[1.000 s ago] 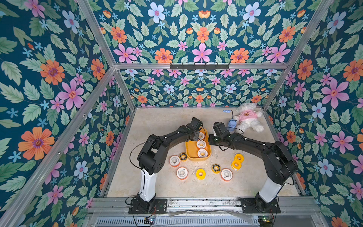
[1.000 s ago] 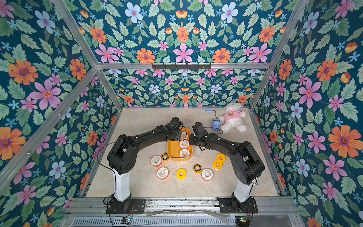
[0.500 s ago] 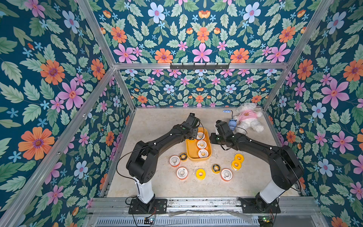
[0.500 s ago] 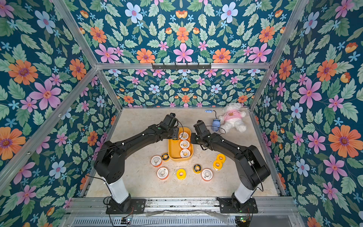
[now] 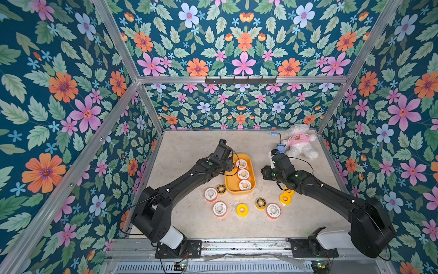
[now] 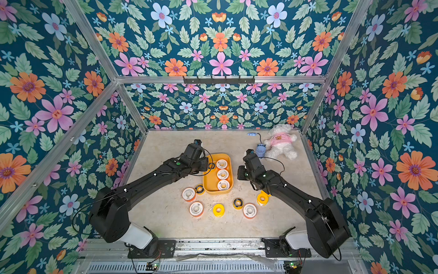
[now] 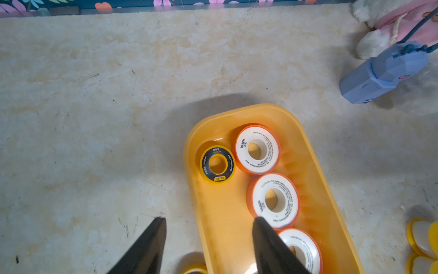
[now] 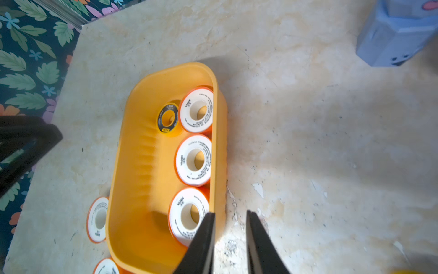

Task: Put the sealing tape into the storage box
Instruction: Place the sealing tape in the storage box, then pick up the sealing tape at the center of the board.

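— What's the setting?
— A beige marbled tabletop (image 5: 189,223), walled in by floral wallpaper (image 5: 237,35). Nearest the arm bases lies loose sealing tape (image 5: 219,208): three white-faced rolls with orange rims, plain yellow rolls and two smaller black-and-yellow ones, all flat on the table.
— And the storage box?
— The yellow-orange storage box (image 5: 231,181) sits just beyond them. It holds three white-faced rolls in a row and one black-and-yellow ring (image 7: 216,164) at its far end.
— The pincers?
— The left gripper (image 7: 209,219) is spread wide and empty, with one finger over the box and the other outside it. The right gripper (image 8: 230,213) is parted by a narrow gap, empty, just outside the box's wall. Farthest back, a blue gadget (image 5: 280,149) lies next to a white teddy bear (image 5: 299,143).
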Robot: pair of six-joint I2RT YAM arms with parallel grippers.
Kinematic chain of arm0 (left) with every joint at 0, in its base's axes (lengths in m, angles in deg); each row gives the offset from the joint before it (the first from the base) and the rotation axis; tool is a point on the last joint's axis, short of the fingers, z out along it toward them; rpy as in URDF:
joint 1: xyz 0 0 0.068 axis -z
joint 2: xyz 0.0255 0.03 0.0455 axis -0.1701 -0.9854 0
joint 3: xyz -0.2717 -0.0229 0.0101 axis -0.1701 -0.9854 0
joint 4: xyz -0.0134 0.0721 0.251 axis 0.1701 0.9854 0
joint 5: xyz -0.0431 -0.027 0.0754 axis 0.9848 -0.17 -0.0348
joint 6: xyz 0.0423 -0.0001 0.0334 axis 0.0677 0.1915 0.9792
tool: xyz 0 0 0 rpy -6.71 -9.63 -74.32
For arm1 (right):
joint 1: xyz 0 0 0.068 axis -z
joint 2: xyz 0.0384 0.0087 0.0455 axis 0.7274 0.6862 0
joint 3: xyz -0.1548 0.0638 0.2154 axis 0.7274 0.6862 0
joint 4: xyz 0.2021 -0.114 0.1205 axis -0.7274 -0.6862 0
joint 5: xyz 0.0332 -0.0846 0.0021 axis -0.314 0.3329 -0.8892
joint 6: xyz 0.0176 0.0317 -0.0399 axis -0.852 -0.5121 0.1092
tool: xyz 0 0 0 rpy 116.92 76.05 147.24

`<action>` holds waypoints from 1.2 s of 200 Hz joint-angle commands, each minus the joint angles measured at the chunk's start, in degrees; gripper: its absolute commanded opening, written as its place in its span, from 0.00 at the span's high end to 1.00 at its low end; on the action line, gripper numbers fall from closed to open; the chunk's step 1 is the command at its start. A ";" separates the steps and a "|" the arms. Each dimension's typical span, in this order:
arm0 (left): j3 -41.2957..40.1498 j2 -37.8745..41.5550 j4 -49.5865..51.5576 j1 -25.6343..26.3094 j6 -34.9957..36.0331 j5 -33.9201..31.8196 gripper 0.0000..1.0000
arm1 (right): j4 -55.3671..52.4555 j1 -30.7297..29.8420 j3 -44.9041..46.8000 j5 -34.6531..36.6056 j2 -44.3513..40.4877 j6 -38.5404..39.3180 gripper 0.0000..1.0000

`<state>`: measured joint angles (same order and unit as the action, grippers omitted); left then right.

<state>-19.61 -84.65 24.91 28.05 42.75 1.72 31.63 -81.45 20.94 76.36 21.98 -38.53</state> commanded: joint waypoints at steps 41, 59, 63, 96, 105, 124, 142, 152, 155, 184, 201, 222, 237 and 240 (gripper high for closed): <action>-6.79 6.95 -1.59 -0.14 -4.20 -1.59 0.36 | -5.04 -4.39 5.52 3.06 -6.11 -1.85 0.60; -8.63 8.77 -1.72 -0.14 -5.26 -1.89 0.36 | -6.30 -6.07 6.91 4.52 -6.91 -2.92 0.57; -9.07 9.23 -1.84 -0.18 -5.50 -1.87 0.36 | -6.51 -6.31 7.21 4.66 -7.09 -3.20 0.56; -11.91 12.16 -2.59 -0.21 -6.95 -1.60 0.35 | -7.03 -9.47 9.39 5.29 -8.00 -4.14 0.48; -12.41 12.75 -2.60 -0.14 -7.19 -1.52 0.35 | -7.18 -10.64 9.72 5.55 -7.78 -4.32 0.45; -13.39 13.75 -2.59 -0.14 -7.57 -1.58 0.35 | -7.72 -13.08 9.79 6.01 -6.94 -4.36 0.41; -14.19 14.62 -2.57 -0.16 -7.78 -1.60 0.35 | -8.57 -15.12 9.59 7.47 -5.83 -4.36 0.35; -14.48 15.02 -2.53 -0.20 -7.95 -1.61 0.35 | -9.11 -16.21 9.39 8.49 -5.14 -4.36 0.33; -14.58 15.16 -2.51 -0.15 -7.94 -1.60 0.35 | -9.27 -16.41 9.36 8.73 -4.94 -4.36 0.32; -14.86 15.74 -2.35 -0.15 -7.93 -1.73 0.34 | -10.43 -17.83 8.66 8.89 -2.43 -3.62 0.28; -14.87 15.77 -2.34 -0.22 -7.95 -1.71 0.34 | -10.55 -18.24 8.35 8.43 -0.75 -3.15 0.28; -14.85 15.75 -2.28 -0.14 -7.89 -1.77 0.34 | -11.01 -19.00 7.54 8.32 1.50 -2.78 0.28; -14.96 15.74 -2.18 -0.18 -7.92 -1.85 0.34 | -11.41 -19.35 7.05 8.69 2.97 -2.78 0.28; -14.96 15.74 -2.21 -0.15 -7.88 -1.86 0.34 | -11.39 -19.40 6.94 8.71 3.28 -2.78 0.28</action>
<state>-34.51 -69.05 23.14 27.94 35.30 0.85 21.88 -100.40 28.68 83.90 23.57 -41.86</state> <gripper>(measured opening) 0.657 0.724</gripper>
